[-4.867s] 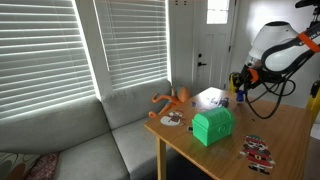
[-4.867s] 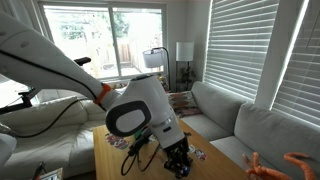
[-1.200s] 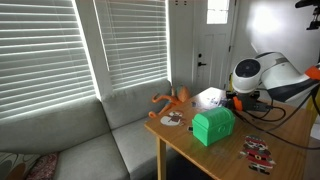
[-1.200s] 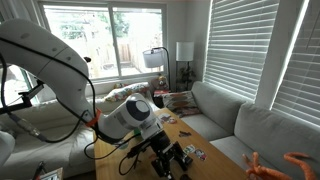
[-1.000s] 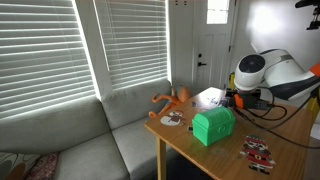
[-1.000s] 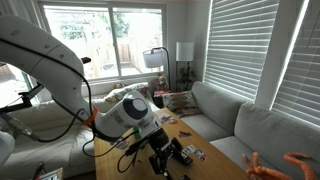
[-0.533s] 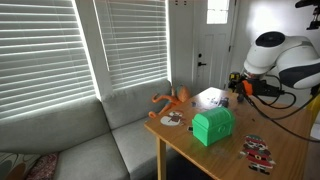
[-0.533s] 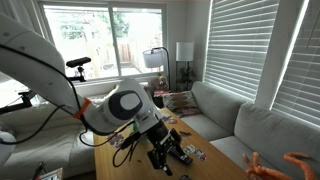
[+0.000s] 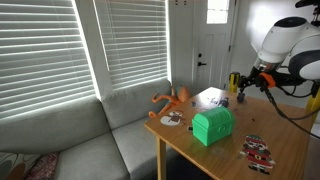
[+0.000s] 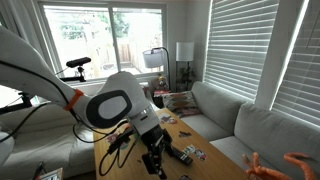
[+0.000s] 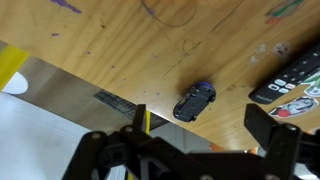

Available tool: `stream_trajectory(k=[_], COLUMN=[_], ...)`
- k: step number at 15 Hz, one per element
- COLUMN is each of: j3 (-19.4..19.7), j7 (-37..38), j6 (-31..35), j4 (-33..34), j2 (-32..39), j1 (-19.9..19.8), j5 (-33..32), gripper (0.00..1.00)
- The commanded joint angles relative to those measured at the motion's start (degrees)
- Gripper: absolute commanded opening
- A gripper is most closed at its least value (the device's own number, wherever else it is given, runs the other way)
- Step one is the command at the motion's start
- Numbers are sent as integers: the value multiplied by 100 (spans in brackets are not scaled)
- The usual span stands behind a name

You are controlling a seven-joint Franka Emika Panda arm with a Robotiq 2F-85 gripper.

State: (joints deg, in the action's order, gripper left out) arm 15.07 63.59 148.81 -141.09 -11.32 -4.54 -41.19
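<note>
No readable writing here: the print on the colourful sticker sheet (image 11: 293, 104) at the right edge of the wrist view is too blurred to be made out. The buttons of the black remote control (image 11: 287, 78) just above it can't be read either.

The small dark-blue toy car (image 11: 195, 101) is seen lying on the scribbled-on wooden counter (image 11: 120, 45). It's overturned with its black underside showing and sits at a diagonal. It's parked just left of the remote, not touching it, and the pale floor shows past the counter's edge further to the lower left.

The tool (image 11: 205, 135) is held above the car with its black fingers spread wide. Nothing is pinched, and the car shows in the gap between them.

In an exterior view the tool (image 9: 243, 83) is found over the far part of the counter, beyond a green lidded plastic box (image 9: 213, 126). The box is shut, so whatever is in it stays hidden. An orange tentacled toy (image 9: 172, 100) is draped at the counter's left edge, next to the grey sofa (image 9: 60, 150).
</note>
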Motion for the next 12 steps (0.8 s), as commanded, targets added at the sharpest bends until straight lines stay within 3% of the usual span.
stream_trajectory(k=[1, 6, 12], j3=[-100, -418, -594], j7=[-1528, -2473, -2636], j6=[-777, -1558, -1437], j4=[160, 614, 663], j2=[-575, -826, -781], j1=[-241, -767, -1072], j5=[897, 1226, 1207], gripper=[100, 100, 100])
